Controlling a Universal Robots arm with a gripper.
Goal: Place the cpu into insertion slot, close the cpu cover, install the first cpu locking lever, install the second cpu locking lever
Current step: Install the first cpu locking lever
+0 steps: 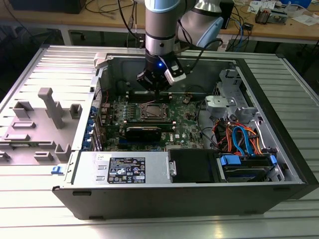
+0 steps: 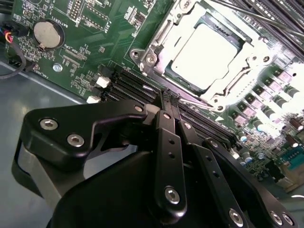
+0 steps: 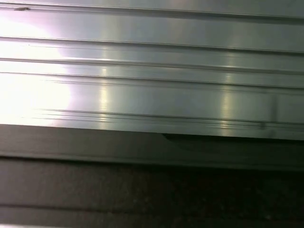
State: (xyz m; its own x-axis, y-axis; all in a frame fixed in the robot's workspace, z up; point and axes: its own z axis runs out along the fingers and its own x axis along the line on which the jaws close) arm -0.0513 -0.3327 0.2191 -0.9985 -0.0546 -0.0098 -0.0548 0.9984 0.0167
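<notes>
Seating of the cpu (image 2: 205, 56) in the insertion slot (image 2: 223, 102) is seen in the second wrist view, with the cpu cover (image 2: 159, 40) lying around it. The jaws (image 2: 169, 100) are pressed together, empty, beside the socket. A sideways slip could scrape nearby memory slots (image 2: 130, 83). The whole computer case (image 1: 279, 117) is shown in the exterior view.

Arm comes down near vertical from top of exterior view, silver wrist section w/ blue ring above, small blue light lit on wrist. Black tool (image 1: 156, 88) points straight down. In second wrist view tool (image 2: 169, 100) shows black linkage bars w/ silver screws; fingers (image 2: 167, 102) pressed together at tips, no gap, nothing betw. them.
</notes>
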